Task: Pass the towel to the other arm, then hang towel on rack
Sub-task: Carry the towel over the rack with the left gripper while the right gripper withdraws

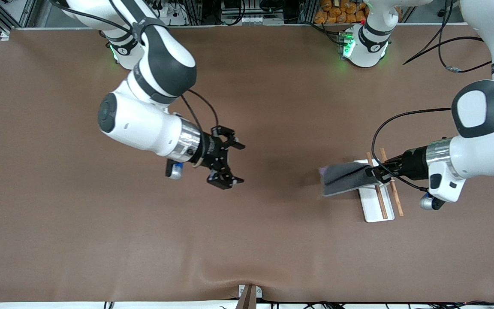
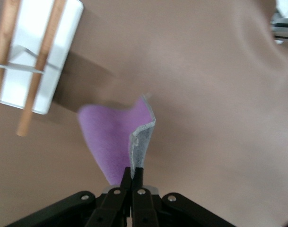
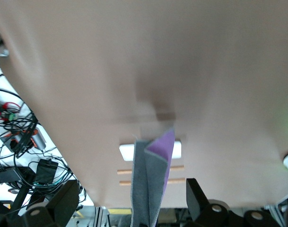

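left claw [image 1: 376,174] pinches towel [image 1: 343,178] by one edge, in air over rack [image 1: 375,201]. right claw [image 1: 226,162] wide, empty, over bare counter [image 1: 101,240]. towel soft, light, floppy; edge grip suits draping.

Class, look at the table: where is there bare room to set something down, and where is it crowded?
Bare brown table spreads along the front-camera edge and between the open right gripper and the towel. Crowded: at the rack, where the left gripper, shut on the towel, hangs over it.
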Controlling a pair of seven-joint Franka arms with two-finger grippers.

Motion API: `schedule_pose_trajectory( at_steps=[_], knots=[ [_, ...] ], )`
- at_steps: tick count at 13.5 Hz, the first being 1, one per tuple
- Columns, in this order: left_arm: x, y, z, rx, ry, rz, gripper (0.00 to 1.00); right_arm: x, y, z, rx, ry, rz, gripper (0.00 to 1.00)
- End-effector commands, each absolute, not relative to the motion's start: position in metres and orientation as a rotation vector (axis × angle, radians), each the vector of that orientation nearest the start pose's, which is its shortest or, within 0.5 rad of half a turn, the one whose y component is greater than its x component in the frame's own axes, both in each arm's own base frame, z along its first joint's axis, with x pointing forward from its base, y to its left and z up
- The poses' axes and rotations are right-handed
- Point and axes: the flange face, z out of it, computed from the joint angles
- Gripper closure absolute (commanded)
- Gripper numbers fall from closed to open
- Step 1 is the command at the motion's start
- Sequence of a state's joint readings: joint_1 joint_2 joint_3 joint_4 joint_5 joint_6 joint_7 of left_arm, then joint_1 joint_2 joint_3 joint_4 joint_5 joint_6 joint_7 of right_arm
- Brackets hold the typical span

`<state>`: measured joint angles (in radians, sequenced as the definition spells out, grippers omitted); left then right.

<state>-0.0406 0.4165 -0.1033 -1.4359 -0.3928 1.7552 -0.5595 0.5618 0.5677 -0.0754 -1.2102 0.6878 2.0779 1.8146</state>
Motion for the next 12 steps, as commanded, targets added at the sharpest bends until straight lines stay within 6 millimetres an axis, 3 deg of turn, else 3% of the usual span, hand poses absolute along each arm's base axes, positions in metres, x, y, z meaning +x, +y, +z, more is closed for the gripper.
schedule_pose_trajectory(
  at_steps=[1, 4, 7, 9, 12],
  knots=[
    [0.663, -0.113, 0.439, -3.286, -0.767, 0.407, 1.00, 0.645, 0.367, 0.500, -1.987, 1.707, 0.482, 0.00],
    [0.663, -0.078, 0.424, -3.267, -0.711, 0.468, 1.00, 0.650, 0.352, 0.494, -2.197, 1.551, 0.317, 0.00],
    [0.666, -0.042, 0.423, -3.287, -0.699, 0.455, 1.00, 0.662, 0.309, 0.484, -2.432, 1.413, 0.218, 0.00],
    [0.667, -0.036, 0.419, -3.293, -0.677, 0.455, 1.00, 0.665, 0.292, 0.480, -2.611, 1.250, 0.129, 0.00],
    [0.668, -0.005, 0.412, -3.321, -0.625, 0.448, 1.00, 0.679, 0.238, 0.494, -2.643, 1.197, 0.100, 0.00]
  ],
)
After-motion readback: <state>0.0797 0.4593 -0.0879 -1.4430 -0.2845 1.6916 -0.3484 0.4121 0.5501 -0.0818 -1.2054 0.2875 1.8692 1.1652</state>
